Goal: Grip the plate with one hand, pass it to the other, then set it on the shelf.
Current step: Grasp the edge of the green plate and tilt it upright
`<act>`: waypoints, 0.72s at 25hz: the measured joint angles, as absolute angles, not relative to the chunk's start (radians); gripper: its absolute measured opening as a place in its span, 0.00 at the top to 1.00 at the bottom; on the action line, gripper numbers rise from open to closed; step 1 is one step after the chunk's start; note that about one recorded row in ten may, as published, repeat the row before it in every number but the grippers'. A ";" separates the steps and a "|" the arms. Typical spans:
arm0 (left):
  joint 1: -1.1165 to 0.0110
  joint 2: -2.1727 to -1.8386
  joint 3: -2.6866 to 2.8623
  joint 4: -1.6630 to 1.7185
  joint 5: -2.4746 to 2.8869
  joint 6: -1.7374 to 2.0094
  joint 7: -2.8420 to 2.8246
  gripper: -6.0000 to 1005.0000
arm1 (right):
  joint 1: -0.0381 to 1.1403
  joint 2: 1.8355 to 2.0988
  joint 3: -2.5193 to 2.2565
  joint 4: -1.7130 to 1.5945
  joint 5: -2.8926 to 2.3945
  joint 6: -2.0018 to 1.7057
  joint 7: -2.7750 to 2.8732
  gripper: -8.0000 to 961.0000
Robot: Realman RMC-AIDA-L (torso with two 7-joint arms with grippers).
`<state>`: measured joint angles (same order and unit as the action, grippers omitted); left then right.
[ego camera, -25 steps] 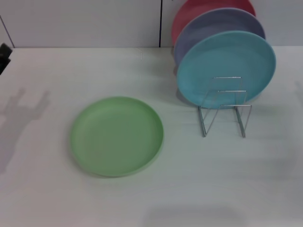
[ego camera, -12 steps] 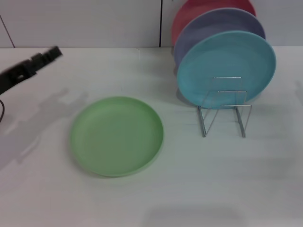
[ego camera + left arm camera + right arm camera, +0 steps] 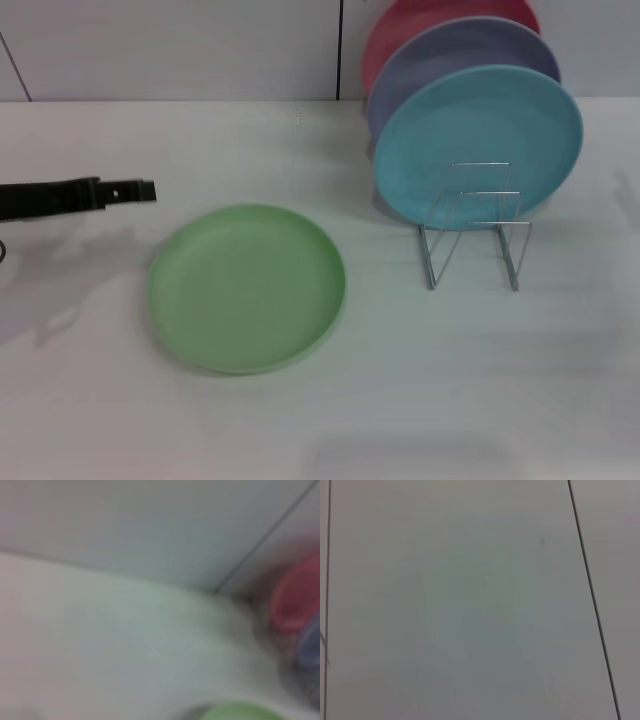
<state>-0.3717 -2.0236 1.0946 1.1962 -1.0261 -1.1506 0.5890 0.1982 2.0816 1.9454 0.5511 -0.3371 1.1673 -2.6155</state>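
White tabletop [image 3: 90, 420] runs back to a pale panelled wall, and the light green plate [image 3: 247, 288] lies flat on it, well apart from the wire shelf [image 3: 476, 235] that stands to its right. Three plates already stand on edge in that shelf: turquoise [image 3: 478, 145] in front, lavender [image 3: 440, 55] behind it, red [image 3: 400, 20] at the back. The left gripper [image 3: 140, 190] reaches in level from the left, near the plate's far-left rim but not touching it; its fingers are spread. The right gripper is out of sight (its wrist camera shows only blank panel).

The likely trouble is the shallow rim: a plate lying flat offers little to pinch, so a sideways approach may push it across the smooth surface, or the fingers may slip off the edge. Later, the turquoise plate crowds the front slots.
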 joint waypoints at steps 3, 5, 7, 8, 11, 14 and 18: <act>-0.400 -2.032 1.094 1.266 -0.887 -1.244 0.483 0.17 | 0.205 2.082 1.945 0.542 -0.338 1.167 -2.615 0.21; -0.427 -2.048 1.095 1.308 -0.780 -1.309 0.422 0.17 | 0.209 2.082 1.945 0.536 -0.338 1.167 -2.615 0.21; -0.444 -2.055 1.101 1.324 -0.724 -1.341 0.392 0.17 | 0.212 2.082 1.945 0.535 -0.338 1.167 -2.615 0.21; -0.463 -2.061 1.118 1.337 -0.656 -1.375 0.351 0.17 | 0.212 2.082 1.945 0.535 -0.338 1.167 -2.615 0.21; -0.499 -2.066 1.164 1.340 -0.575 -1.404 0.279 0.18 | 0.215 2.082 1.945 0.535 -0.338 1.167 -2.615 0.21; -0.511 -2.068 1.170 1.340 -0.556 -1.412 0.264 0.18 | 0.221 2.081 1.946 0.534 -0.338 1.167 -2.615 0.21; -0.547 -2.070 1.190 1.315 -0.514 -1.424 0.213 0.18 | 0.229 2.080 1.953 0.531 -0.338 1.168 -2.616 0.21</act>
<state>-0.5466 -2.0696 1.1901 1.3148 -0.5145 -1.4238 0.2134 0.2295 2.0799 1.9529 0.5305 -0.3376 1.1677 -2.6157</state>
